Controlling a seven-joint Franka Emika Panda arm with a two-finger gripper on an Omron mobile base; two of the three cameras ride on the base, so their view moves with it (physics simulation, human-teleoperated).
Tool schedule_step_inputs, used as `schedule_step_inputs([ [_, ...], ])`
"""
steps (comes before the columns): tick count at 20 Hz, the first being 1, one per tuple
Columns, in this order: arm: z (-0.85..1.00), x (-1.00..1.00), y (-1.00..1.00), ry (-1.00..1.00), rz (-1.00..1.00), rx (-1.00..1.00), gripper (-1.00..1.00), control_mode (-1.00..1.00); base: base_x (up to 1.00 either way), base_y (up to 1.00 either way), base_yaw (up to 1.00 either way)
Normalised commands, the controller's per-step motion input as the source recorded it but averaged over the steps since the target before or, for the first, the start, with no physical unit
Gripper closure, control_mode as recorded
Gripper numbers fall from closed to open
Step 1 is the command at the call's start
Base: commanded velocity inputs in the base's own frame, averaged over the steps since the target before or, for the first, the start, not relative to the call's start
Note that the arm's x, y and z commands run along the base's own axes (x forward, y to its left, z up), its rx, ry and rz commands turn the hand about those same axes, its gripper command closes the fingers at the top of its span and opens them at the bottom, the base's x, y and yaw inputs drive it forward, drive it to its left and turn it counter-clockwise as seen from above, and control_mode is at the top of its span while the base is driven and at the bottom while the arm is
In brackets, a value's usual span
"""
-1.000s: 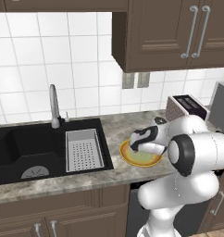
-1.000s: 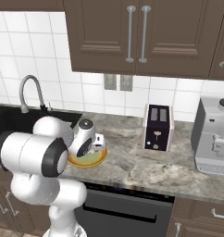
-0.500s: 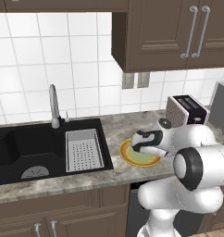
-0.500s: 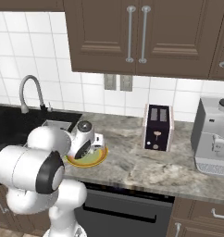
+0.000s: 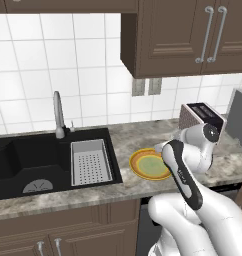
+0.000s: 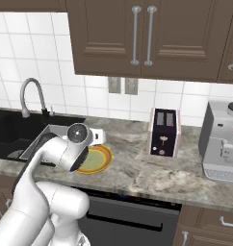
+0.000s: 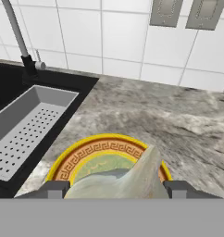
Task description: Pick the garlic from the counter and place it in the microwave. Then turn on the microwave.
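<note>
The garlic (image 7: 127,180), an off-white lumpy bulb with a pointed top, sits between my two dark fingertips in the hand view. My gripper (image 7: 115,189) is shut on it and holds it just above a yellow plate (image 7: 86,152) with an orange patterned rim. The plate (image 5: 139,171) lies on the marbled counter (image 5: 128,145) right of the sink, and my hand hangs at its right edge. In the right base view my hand (image 6: 97,138) is over the plate (image 6: 107,158), with the garlic hidden behind it. The microwave is out of view.
A black sink with a grey perforated tray (image 5: 90,161) and a faucet (image 5: 58,114) lies left of the plate. A toaster (image 6: 163,132) and a grey coffee machine (image 6: 223,143) stand to the right on the counter (image 6: 142,173). Brown wall cabinets hang overhead.
The arm has folded back toward the right, its elbow now low in front of the base. The hand has drawn from over the plate's middle to its right edge.
</note>
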Motion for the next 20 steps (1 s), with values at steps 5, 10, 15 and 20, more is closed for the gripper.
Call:
schedule_step_inputs([
  [5,0.67,-1.00,0.00,-0.06,-0.08,0.00,1.00,-1.00,0.00,0.00,0.00],
  [10,0.54,-1.00,0.00,0.11,-0.14,0.00,1.00,-1.00,0.00,0.00,0.00],
  [15,0.69,-0.99,0.00,0.29,-0.18,0.00,1.00,-1.00,0.00,0.00,0.00],
  [20,0.01,-0.82,0.11,0.16,-0.10,0.00,1.00,-1.00,0.00,0.00,0.00],
])
